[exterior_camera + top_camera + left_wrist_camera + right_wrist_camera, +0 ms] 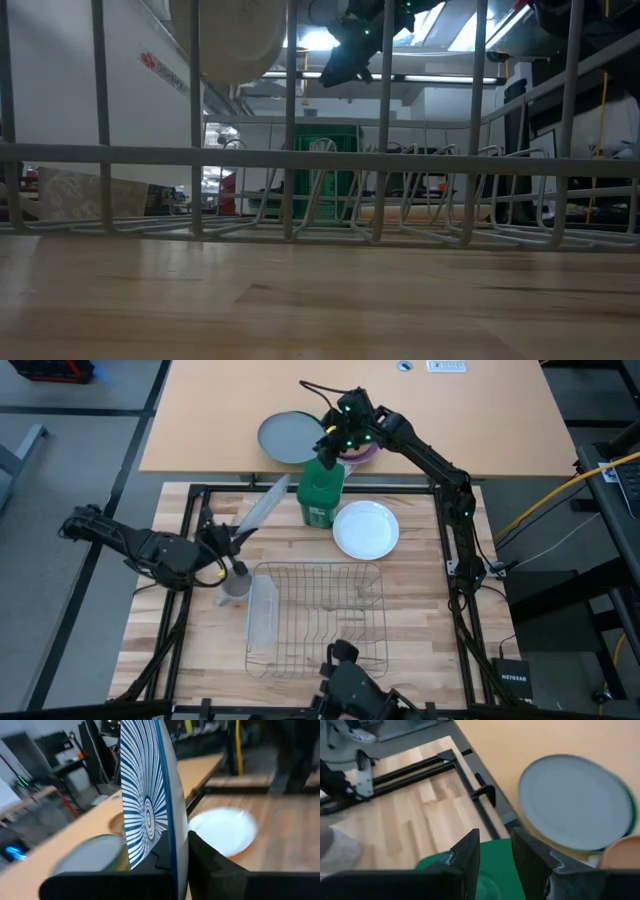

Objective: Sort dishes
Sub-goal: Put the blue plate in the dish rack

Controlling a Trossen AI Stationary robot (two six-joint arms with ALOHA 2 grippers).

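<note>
Left tool (222,540) pinching striped plate (147,795) on edge, upright, above tabletop (420,610) just left of dish rack (318,618). White plate (366,528) flat beyond rack's far right corner. Right tool (495,855), fingers spread, hovering over green container (321,490) beyond rack, grey plate (577,802) close behind.

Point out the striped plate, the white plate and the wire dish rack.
striped plate (145,795), left wrist view, on its striped face, held upright by the left gripper (179,857).
white plate (366,528), high view, on its centre.
wire dish rack (316,572), high view, on its far rim.
</note>
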